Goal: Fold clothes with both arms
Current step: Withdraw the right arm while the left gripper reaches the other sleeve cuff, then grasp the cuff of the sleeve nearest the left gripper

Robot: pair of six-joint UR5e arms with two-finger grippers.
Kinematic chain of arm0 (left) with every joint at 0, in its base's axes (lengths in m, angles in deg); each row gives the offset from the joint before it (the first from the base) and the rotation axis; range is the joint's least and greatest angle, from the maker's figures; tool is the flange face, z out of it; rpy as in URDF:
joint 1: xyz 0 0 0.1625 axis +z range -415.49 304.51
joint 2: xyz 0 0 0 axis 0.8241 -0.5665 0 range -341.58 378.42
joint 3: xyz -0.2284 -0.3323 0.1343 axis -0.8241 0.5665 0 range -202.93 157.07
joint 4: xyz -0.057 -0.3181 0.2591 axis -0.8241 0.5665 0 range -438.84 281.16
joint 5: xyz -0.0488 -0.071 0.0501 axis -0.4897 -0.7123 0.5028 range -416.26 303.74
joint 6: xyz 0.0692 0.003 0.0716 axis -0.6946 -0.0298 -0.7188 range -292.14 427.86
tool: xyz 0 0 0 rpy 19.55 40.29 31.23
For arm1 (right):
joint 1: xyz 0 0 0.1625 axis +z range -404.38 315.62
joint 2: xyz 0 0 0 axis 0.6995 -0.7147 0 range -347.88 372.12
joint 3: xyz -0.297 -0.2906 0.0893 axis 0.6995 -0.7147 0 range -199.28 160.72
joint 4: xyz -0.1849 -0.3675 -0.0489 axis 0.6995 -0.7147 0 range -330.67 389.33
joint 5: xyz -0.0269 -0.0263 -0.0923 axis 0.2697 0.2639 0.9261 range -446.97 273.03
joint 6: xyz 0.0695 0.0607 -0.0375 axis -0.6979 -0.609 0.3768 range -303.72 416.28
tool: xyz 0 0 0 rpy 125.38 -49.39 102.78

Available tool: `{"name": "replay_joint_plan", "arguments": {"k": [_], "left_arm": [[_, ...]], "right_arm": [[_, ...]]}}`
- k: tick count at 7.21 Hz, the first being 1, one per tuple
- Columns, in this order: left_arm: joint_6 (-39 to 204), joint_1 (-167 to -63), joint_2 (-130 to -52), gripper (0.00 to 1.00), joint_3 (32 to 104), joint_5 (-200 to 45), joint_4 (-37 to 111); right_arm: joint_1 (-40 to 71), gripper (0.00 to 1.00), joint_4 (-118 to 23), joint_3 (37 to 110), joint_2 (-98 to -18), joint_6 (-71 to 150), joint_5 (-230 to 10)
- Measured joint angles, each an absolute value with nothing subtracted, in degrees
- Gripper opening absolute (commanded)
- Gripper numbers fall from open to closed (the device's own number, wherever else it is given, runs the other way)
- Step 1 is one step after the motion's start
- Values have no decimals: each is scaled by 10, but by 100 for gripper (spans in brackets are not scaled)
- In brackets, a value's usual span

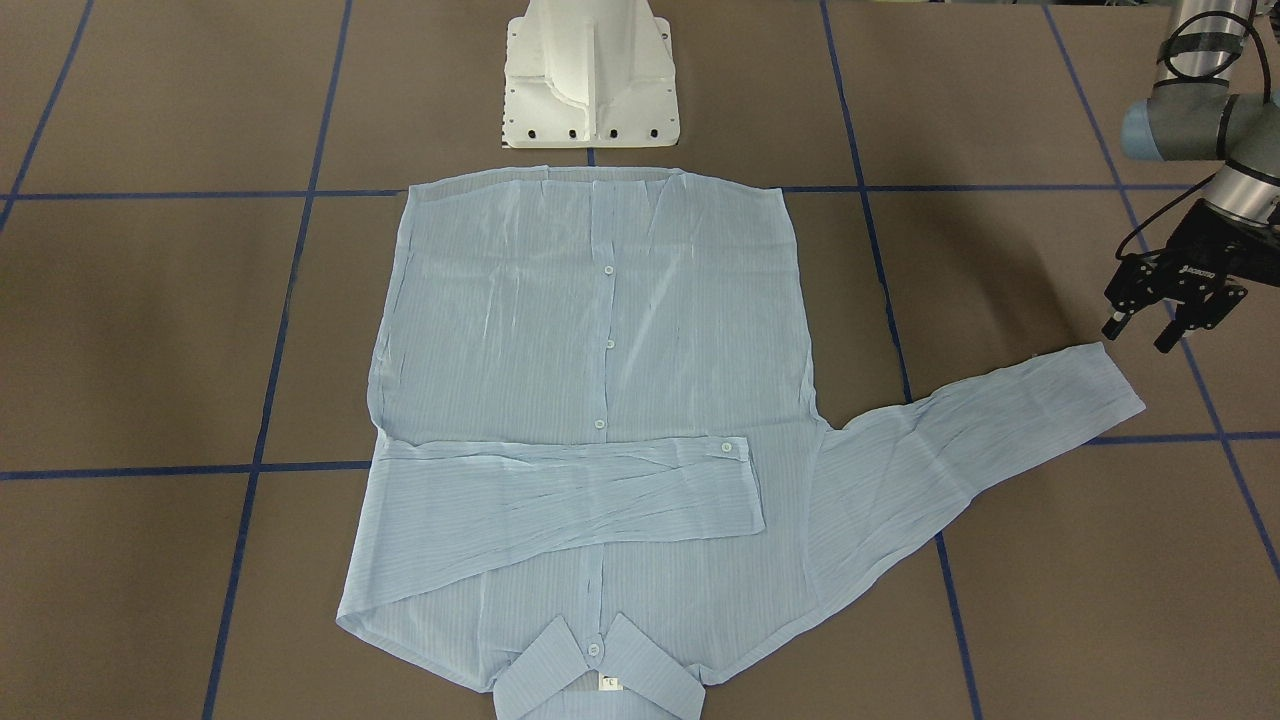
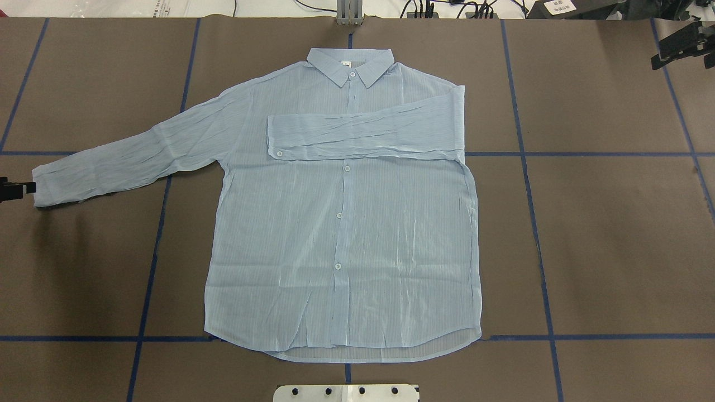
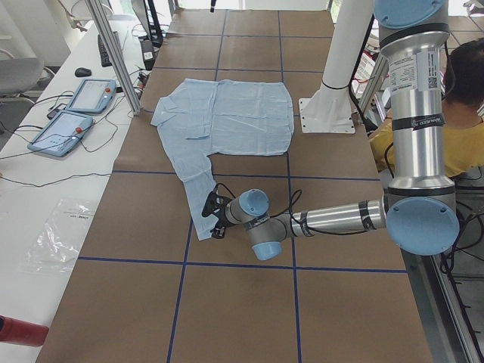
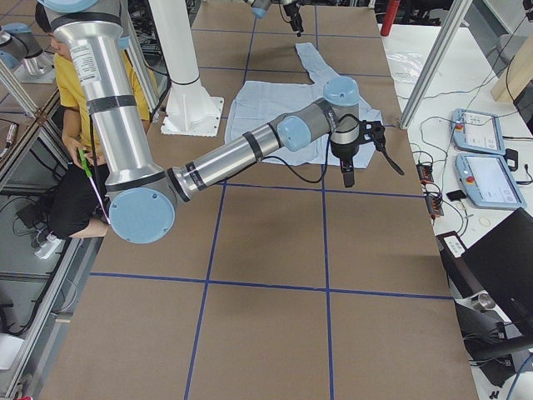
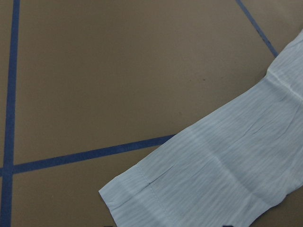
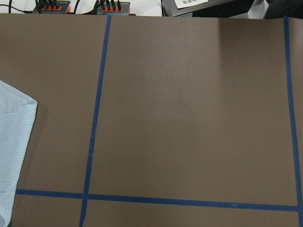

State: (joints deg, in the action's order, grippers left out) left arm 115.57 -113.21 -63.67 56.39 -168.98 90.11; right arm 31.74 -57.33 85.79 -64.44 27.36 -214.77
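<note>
Left gripper [image 1: 1140, 332] hangs low over the counter [image 2: 603, 234] at its far left end, its fingers spread and holding nothing. It sits just beside the cuff [image 5: 137, 194] of the outstretched sleeve [image 2: 128, 162]; whether it touches the cuff cannot be told. The left wrist view looks down on that cuff lying flat on the brown surface, next to a blue tape line [image 5: 90, 155].

The right gripper [image 2: 678, 44] is well apart from the garment, over the far right corner of the counter, and is also empty. In the right side view its two fingers stand apart.

The shirt [image 2: 346, 240] lies flat and face up in the middle of the counter, buttoned, with its collar [image 2: 351, 64] on the far side and its hem near the white base [image 1: 590, 80]. The sleeve on the right [image 2: 363, 134] is folded across the chest, and its buttoned cuff ends left of the button placket. The other sleeve runs out to the left and slightly nearer. The fabric is crinkled all over. Only a corner of the shirt shows at the left edge of the right wrist view.
</note>
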Motion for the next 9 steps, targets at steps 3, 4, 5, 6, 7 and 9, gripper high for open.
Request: {"name": "replay_joint_plan", "arguments": {"k": [3,4,5,6,7,9], "left_arm": [[1162,-1107,-637,71,551,-1681,905],[1161,-1103,-638,71,550,-1681,905],[1161,-1098,-639,71,549,-1680,904],[1160,-1092,-640,71,549,-1678,904],[1160,-1089,-641,70,548,-1673,904],[1159,-1087,-642,68,545,-1669,903]], "right_arm": [[319,100,-573,870,-662,275,-2147],[319,100,-572,872,-664,275,-2147],[319,100,-572,872,-665,275,-2147],[319,100,-572,872,-666,275,-2147],[319,100,-572,872,-668,275,-2147],[319,100,-572,872,-669,275,-2147]]}}
